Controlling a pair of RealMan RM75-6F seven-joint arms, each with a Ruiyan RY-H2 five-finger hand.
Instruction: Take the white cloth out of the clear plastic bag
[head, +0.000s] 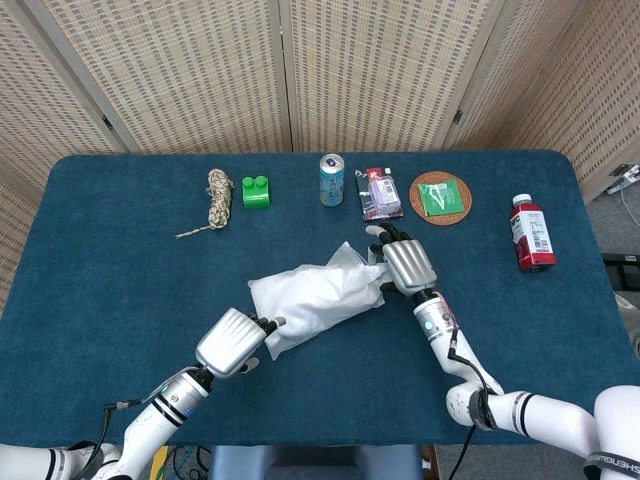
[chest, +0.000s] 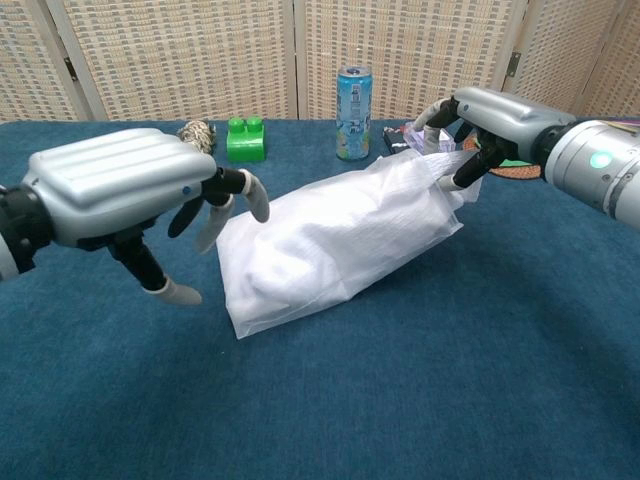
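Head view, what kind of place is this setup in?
Probably a lab or test room rather than a home: a table under plain blue cloth, woven folding screens behind it, and unrelated items like a drink can lined up along the far edge.
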